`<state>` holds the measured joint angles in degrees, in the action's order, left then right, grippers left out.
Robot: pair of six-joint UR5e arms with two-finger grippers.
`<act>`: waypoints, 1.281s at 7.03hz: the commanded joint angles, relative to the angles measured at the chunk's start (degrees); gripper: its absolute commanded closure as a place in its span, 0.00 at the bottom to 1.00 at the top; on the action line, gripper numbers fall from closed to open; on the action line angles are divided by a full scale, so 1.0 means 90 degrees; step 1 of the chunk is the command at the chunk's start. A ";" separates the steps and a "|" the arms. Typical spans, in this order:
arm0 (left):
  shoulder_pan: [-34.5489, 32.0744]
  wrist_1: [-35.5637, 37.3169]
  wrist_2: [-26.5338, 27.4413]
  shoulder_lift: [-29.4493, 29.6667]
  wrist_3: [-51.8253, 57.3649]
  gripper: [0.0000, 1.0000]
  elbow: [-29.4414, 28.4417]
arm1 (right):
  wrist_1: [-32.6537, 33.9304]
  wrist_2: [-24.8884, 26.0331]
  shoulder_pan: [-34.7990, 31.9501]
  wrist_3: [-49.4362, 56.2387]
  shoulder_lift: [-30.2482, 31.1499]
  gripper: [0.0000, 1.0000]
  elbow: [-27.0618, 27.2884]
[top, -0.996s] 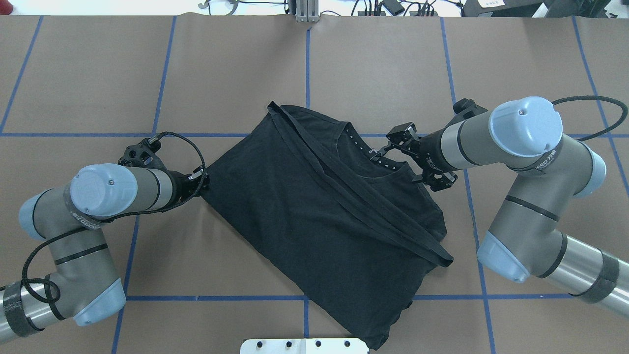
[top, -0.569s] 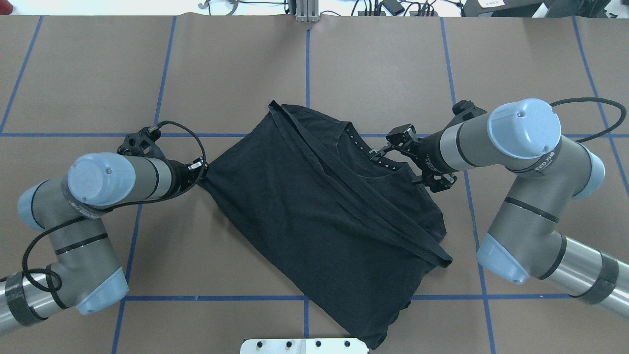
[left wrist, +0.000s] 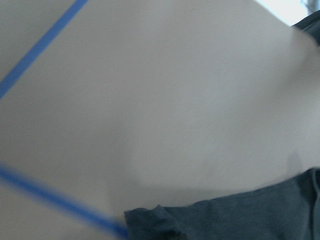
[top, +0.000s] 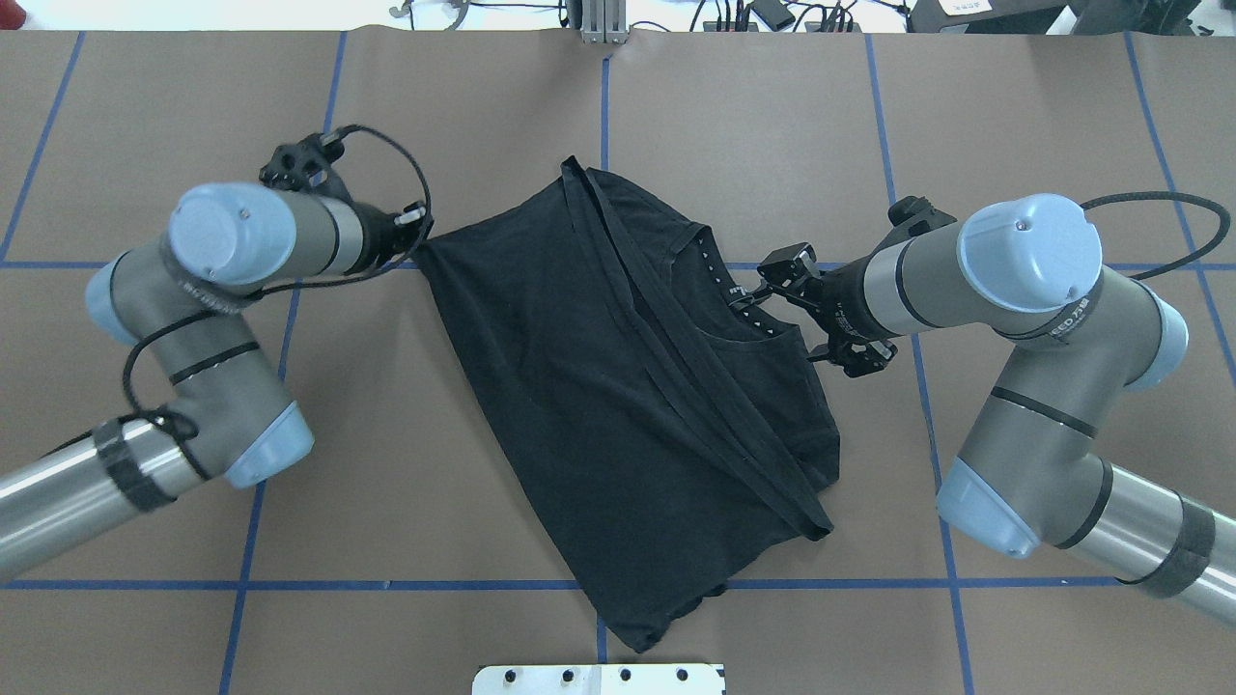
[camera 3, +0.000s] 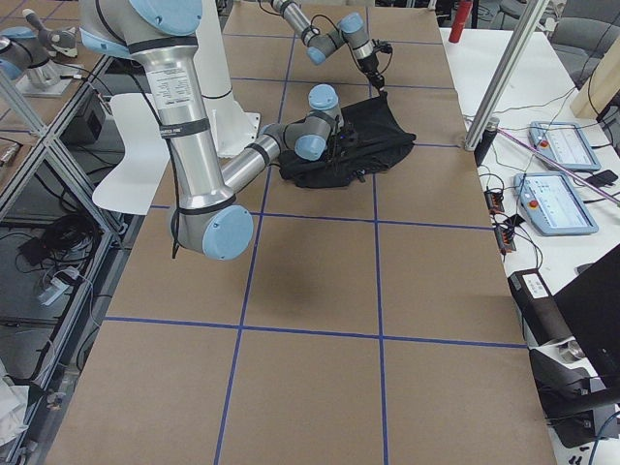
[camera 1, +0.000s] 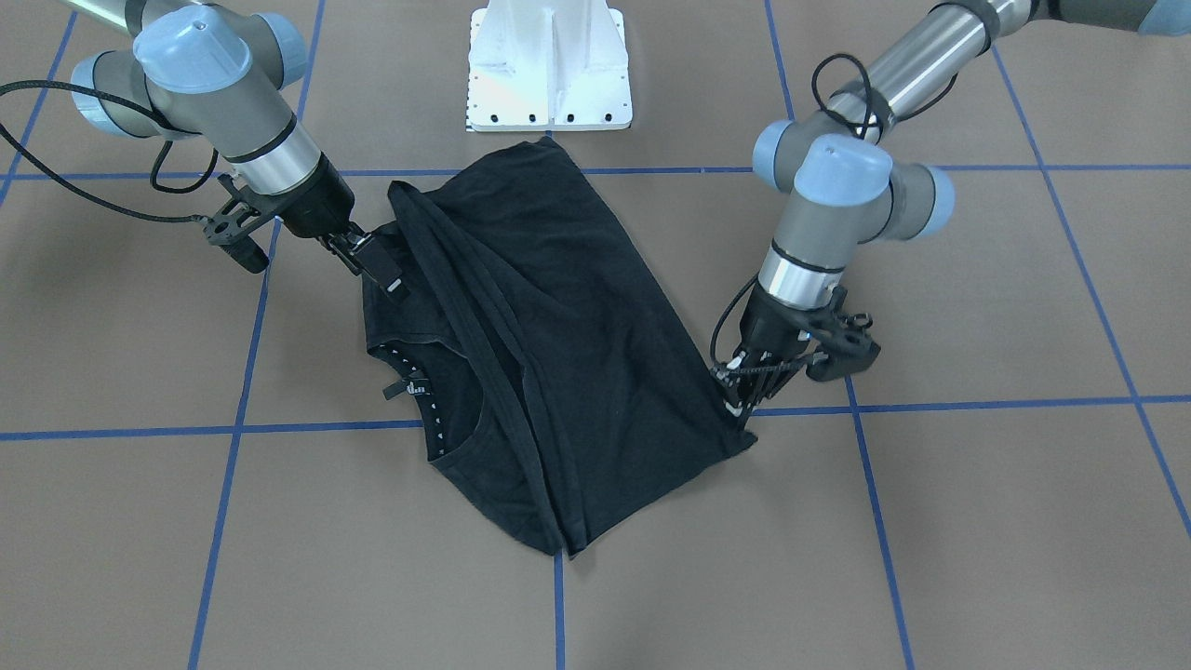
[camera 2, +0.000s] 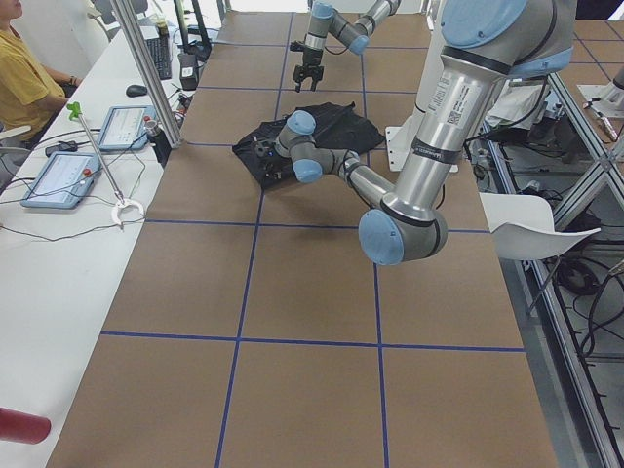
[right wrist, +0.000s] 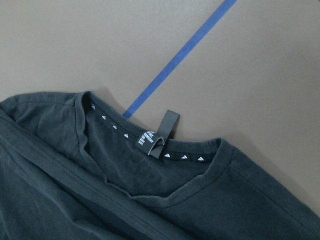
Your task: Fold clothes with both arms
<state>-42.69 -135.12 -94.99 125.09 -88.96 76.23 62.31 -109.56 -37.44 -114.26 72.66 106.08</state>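
Fabric of the black T-shirt point(top: 618, 386) lay partly folded near the middle of the brown table point(top: 772, 125), its long axis running diagonally, one hemmed edge doubled over in a dark band across the body and the dotted neck lining point(right wrist: 150, 145) turned up toward the robot's right side. In the right wrist view a small hanging loop point(right wrist: 164, 132) at the collar rested beside a blue tape line point(right wrist: 175, 60). The left gripper point(top: 417, 232) sat at the shirt's far corner on the robot's left, its fingers point(camera 1: 735, 395) pinched together on the cloth edge raised above the table in the front-facing view; the left arm point(top: 222, 290) bent sharply at the elbow, forearm reaching along the table toward that corner with its wrist pointing at the shirt. The right gripper point(top: 763, 294) was at the collar, angled down from a nearly level forearm, the right arm point(top: 1024, 319) folded back at its elbow. Its fingers point(camera 1: 377, 265) were wide open above the shirt and held no cloth. The white pedestal base point(camera 1: 549, 65) stood just beyond the shirt's near end, and in the left side view a person in a yellow top point(camera 2: 24, 83) sat at a side bench point(camera 2: 58, 244) with tablets point(camera 2: 60, 178).
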 commanded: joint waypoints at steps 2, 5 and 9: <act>-0.0276 -0.2054 0.0524 0.2481 0.1003 0.94 -0.3725 | 0.0000 0.0015 -0.0001 0.0000 -0.0027 0.00 0.0000; -0.0549 -0.1873 0.0496 0.2256 0.1456 0.00 -0.3220 | 0.0106 0.0725 0.0407 0.0000 -0.0259 0.00 -0.0067; -0.0784 -0.1716 -0.0274 -0.0329 0.1935 0.00 -0.0663 | 0.4222 0.1292 0.1841 0.2022 -0.2514 0.12 -0.0214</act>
<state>-49.09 -151.08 -95.34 127.96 -71.93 64.25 91.88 -99.94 -24.86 -104.68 54.38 104.78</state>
